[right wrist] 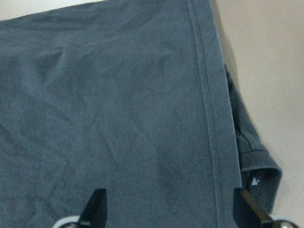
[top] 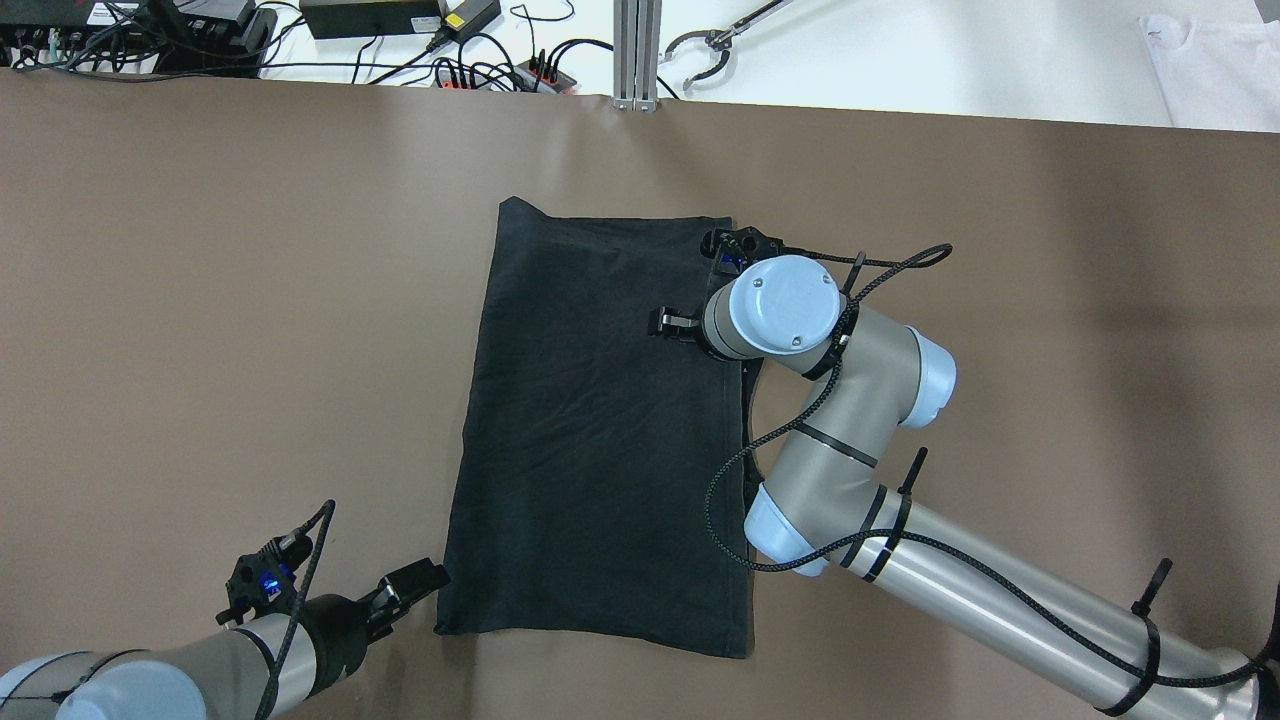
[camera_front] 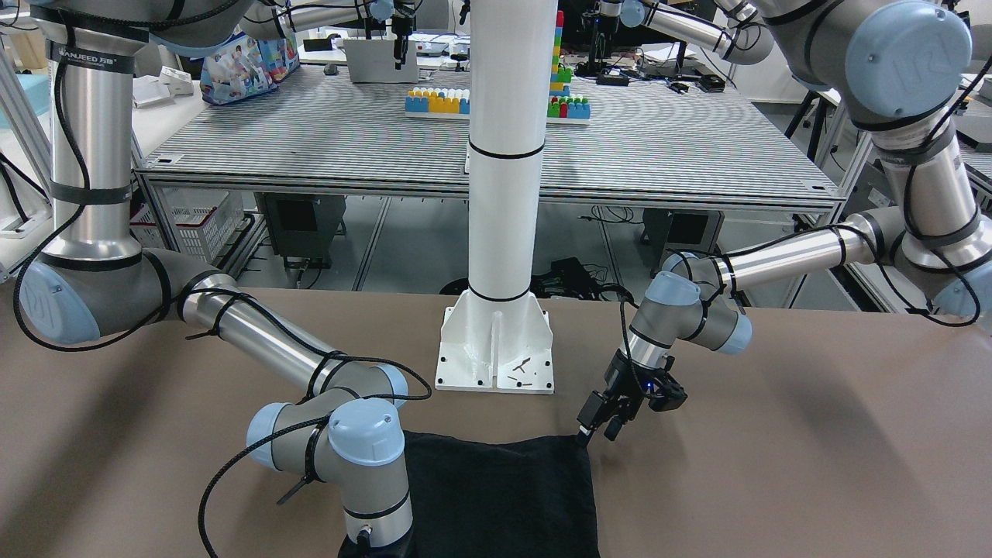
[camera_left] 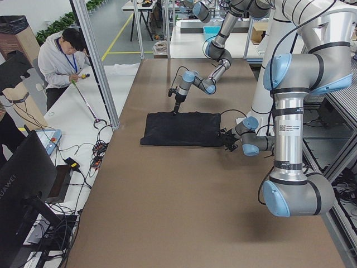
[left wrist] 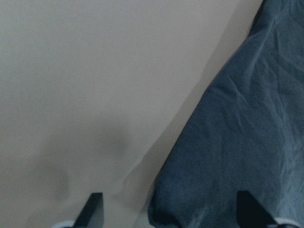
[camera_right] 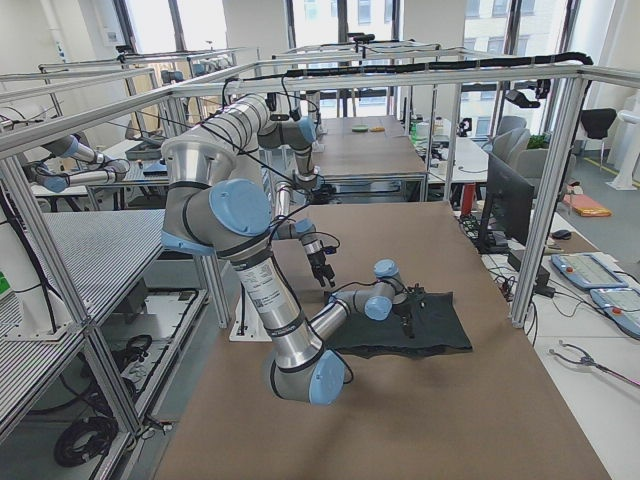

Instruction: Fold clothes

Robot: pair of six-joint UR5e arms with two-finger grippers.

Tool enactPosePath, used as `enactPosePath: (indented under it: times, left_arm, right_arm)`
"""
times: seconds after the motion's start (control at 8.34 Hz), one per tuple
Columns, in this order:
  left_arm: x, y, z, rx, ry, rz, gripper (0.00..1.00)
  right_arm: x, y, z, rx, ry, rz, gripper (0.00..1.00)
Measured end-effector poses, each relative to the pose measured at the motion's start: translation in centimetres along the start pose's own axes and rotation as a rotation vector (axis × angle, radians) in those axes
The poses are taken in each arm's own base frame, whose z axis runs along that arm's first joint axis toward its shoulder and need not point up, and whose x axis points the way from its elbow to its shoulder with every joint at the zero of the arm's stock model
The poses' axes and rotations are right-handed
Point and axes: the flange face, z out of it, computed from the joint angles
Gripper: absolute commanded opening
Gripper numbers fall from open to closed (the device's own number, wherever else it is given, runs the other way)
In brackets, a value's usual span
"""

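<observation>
Fig. L gripper (left wrist: 172,212): jaws are standing wide, straddling the corner of the black cloth (top: 600,430) at bottom centre of the L wrist view. It is probably lining up for a corner pinch.

R gripper (right wrist: 172,209): jaws are likewise gaping wide and holding nothing. They are hovering over the fabric just inside the hemmed edge (right wrist: 209,95), w/ an under-layer (right wrist: 259,159) peeking out at lower right.

Overhead view: the cloth is lying flat at frame centre on the brown table (top: 200,300), long axis running top to bottom. L arm is reaching its lower-left corner and R arm its upper-right edge, opposite ends being taken presumably so a fold can be lifted evenly.

Front view: the white pole (camera_front: 504,155) is standing at centre, apart from the cloth.
</observation>
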Motion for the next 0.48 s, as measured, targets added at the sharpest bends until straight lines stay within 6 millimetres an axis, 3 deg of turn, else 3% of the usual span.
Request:
enactPosePath:
  times: [0.36,0.48]
  left_arm:
    - [0.9,2.4,1.9,-0.002,0.016,-0.010,1.00]
    - [1.0,2.5,2.1,-0.001,0.017,-0.008,0.84]
  right_arm:
    - [0.0,0.2,0.1,0.000,0.001,-0.001,0.94]
    - [0.0,0.2,0.1,0.000,0.002,-0.001,0.94]
